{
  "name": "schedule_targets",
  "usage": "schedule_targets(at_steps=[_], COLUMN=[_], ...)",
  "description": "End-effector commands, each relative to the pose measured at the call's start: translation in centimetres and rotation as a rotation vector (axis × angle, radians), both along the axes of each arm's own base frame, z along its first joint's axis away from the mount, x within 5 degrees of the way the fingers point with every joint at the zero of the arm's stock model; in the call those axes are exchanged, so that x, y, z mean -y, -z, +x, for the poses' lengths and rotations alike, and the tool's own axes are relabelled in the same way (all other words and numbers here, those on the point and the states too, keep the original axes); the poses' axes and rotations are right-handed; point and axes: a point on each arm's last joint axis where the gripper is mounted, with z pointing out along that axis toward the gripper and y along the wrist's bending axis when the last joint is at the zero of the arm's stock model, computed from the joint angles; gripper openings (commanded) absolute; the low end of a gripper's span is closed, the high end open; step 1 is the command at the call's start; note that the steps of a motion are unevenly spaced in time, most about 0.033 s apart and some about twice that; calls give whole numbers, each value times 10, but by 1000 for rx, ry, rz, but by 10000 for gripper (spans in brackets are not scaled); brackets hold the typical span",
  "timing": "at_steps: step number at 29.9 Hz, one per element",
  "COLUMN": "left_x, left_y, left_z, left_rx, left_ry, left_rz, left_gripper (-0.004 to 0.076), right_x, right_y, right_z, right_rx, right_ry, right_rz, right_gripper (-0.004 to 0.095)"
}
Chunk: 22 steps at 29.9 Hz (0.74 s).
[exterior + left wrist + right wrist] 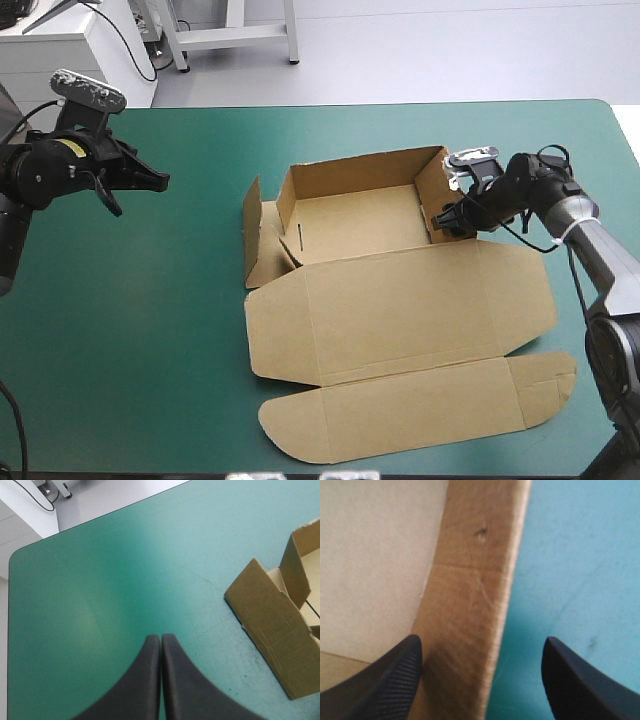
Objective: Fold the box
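Observation:
The brown box (400, 310) lies mid-table as an open tray with its lid and front flaps flat toward the near edge. Its far wall and right wall (437, 190) stand raised; the left wall (270, 630) leans outward. My right gripper (447, 218) is open at the right wall, straddling its top edge (485, 605), one finger (385, 675) inside the tray and the other over the teal-green cover. My left gripper (150, 182) is shut and holds nothing, hovering over the bare cover (100, 605) well left of the box.
The teal-green table (130, 330) extends bare to the left and far side of the box. Its far edge and rounded far corner (15, 555) lie ahead of the left gripper.

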Motion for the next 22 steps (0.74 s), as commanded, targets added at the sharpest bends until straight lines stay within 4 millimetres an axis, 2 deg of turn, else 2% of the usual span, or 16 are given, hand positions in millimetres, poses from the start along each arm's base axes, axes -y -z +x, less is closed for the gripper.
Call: schedule_targets(at_steps=[1, 9, 13, 17, 22], left_x=[-1, 0, 2, 1, -1], left_y=[-22, -22, -23, -16, 8], left_z=[-10, -10, -11, -17, -33], left_rx=[119, 119, 122, 102, 32], left_ry=[-4, 0, 21, 8, 2], left_rz=[-32, -46, -43, -54, -57], left_gripper=[-8, -8, -8, -8, -8], right_x=[1, -1, -1, -1, -2], right_y=[-52, -109, -130, -131, -117], right_z=[2, -5, -11, -10, -2], right_rx=[147, 151, 153, 149, 101], right_ry=[-10, -61, -80, -78, -68], right_rz=[12, 13, 11, 10, 14], right_gripper=[684, 677, 677, 677, 677])
